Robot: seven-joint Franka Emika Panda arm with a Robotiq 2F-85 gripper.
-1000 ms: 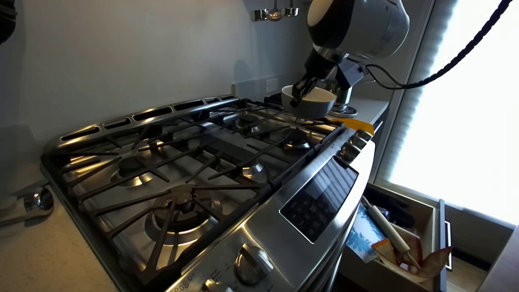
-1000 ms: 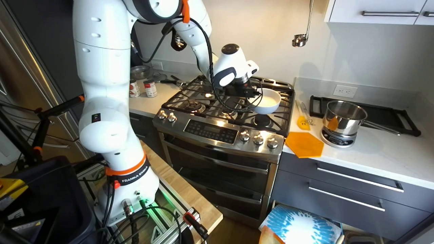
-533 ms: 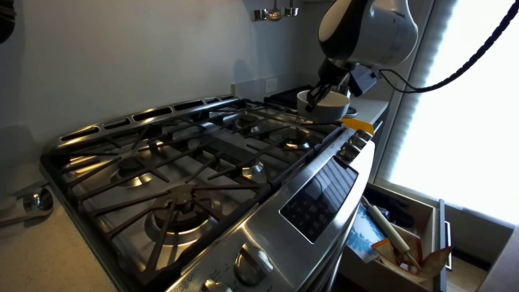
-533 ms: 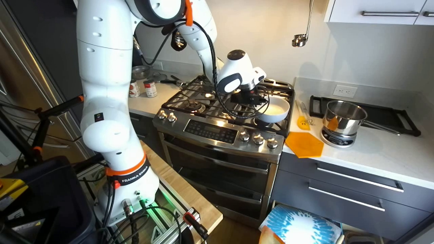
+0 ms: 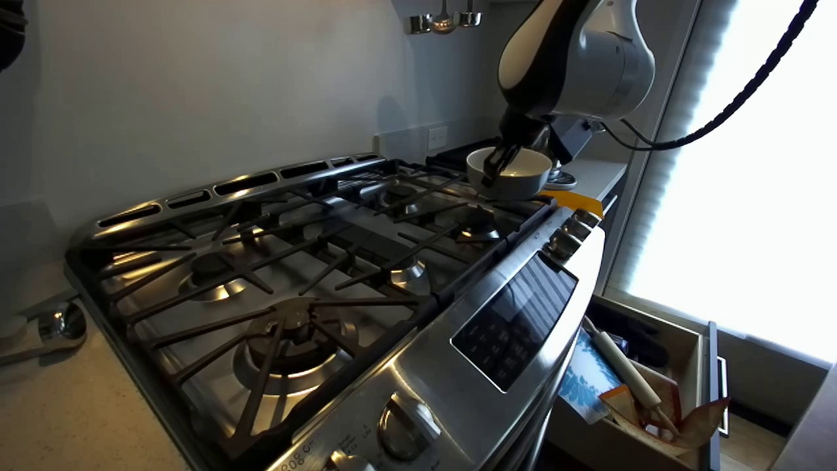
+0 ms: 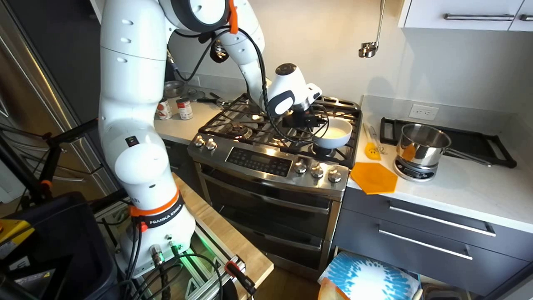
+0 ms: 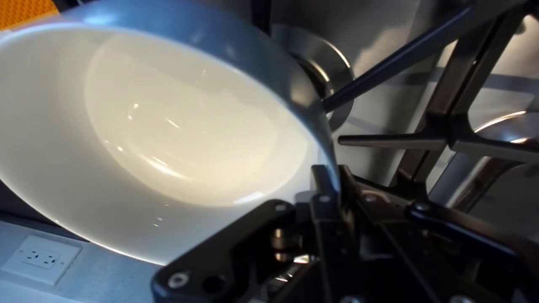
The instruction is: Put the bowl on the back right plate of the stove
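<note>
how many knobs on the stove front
5 on the stove, in an exterior view: leftmost knob and second knob left of the control panel; third knob, fourth knob and rightmost knob right of it. None looks hidden.

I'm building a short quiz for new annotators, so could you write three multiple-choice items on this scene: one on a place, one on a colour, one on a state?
1. Where does the steel pot stand?
A. On a burner
B. On the scale
C. In a drawer

2. What colour is the flat mat on the counter?
A. Orange
B. Blue
C. Green

3. How is the tool set against the bowl?
A. Open, clear of it
B. Pressed on its bottom
C. Shut on its rim

1 B: an exterior view shows the pot on top of the scale.
2 A: its surface is plainly orange in that view.
3 C: the wrist view shows the fingertips on either side of the bowl's wall.
</note>
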